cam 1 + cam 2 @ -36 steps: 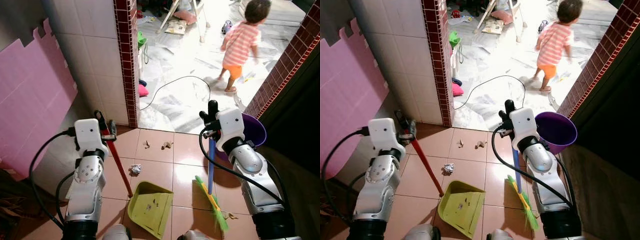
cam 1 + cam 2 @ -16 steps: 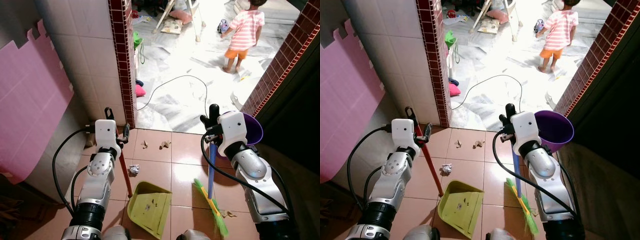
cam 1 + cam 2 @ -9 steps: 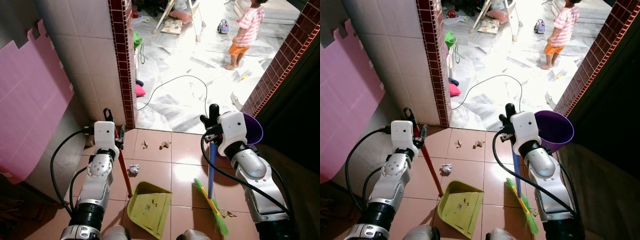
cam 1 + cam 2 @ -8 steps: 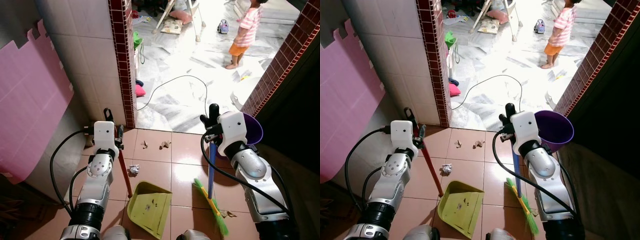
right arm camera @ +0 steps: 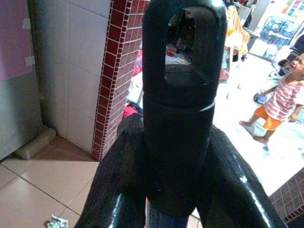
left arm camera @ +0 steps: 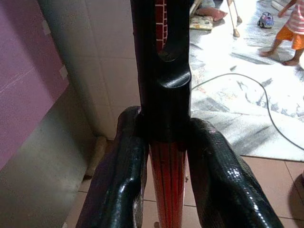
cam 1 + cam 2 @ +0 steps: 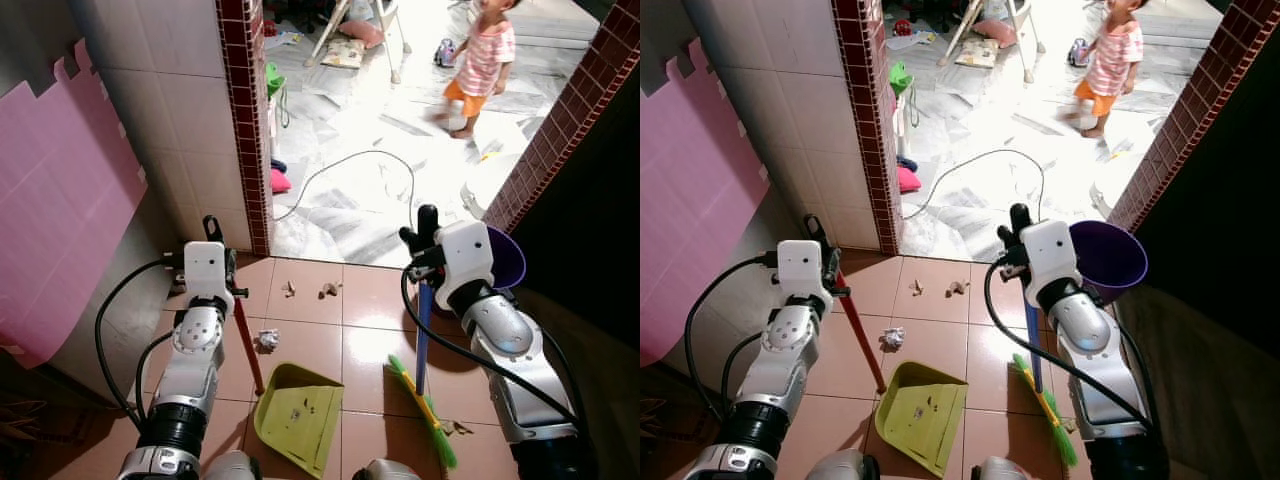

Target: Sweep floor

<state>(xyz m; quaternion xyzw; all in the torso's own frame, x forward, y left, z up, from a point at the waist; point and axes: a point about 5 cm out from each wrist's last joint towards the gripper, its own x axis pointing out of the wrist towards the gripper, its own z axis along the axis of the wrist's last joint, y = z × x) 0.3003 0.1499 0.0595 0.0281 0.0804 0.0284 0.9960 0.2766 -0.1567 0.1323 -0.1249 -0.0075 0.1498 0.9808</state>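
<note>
A green dustpan (image 7: 297, 416) lies open on the terracotta floor. Its red handle (image 7: 244, 338) rises up and left into the left gripper (image 6: 164, 142), fingers clamped on it. Right of the dustpan stands the broom (image 7: 421, 340), nearly upright, its top pinched in the right gripper (image 5: 183, 152), bristles toward the pan. A crumpled paper scrap (image 7: 268, 340) lies just beyond the dustpan, two smaller bits (image 7: 329, 290) farther off.

Terracotta floor tiles (image 7: 370, 300) underfoot, meeting pale marble floor (image 7: 370, 130) beyond — brightly lit. A white-tiled wall (image 7: 170, 110) edged with a red brick column (image 7: 245, 120) stands left; a pink foam panel (image 7: 60, 200) leans beside it.
</note>
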